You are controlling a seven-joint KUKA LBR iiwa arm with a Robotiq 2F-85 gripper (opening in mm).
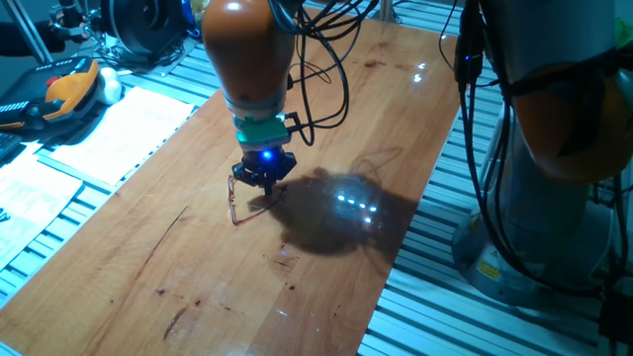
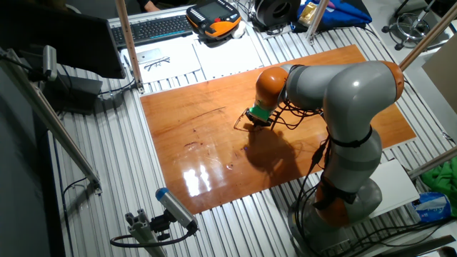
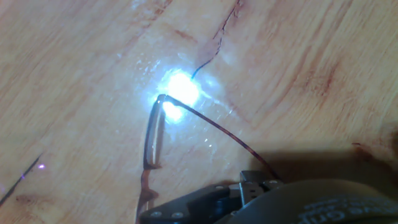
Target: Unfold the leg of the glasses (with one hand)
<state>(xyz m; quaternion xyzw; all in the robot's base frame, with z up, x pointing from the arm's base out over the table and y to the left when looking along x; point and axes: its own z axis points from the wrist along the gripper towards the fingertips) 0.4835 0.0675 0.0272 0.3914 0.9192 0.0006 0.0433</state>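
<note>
While the hand (image 1: 261, 178) sits low over the counter (image 1: 198, 267) mid-area, the glasses (image 1: 240, 201) lie just beside its tip, w/ one leg running up to the jaws. Can't tell if jaws pinch it. Hand view shows frame (image 3: 152, 140) + a slim leg (image 3: 217, 130); fixed views barely resolve them.
</note>
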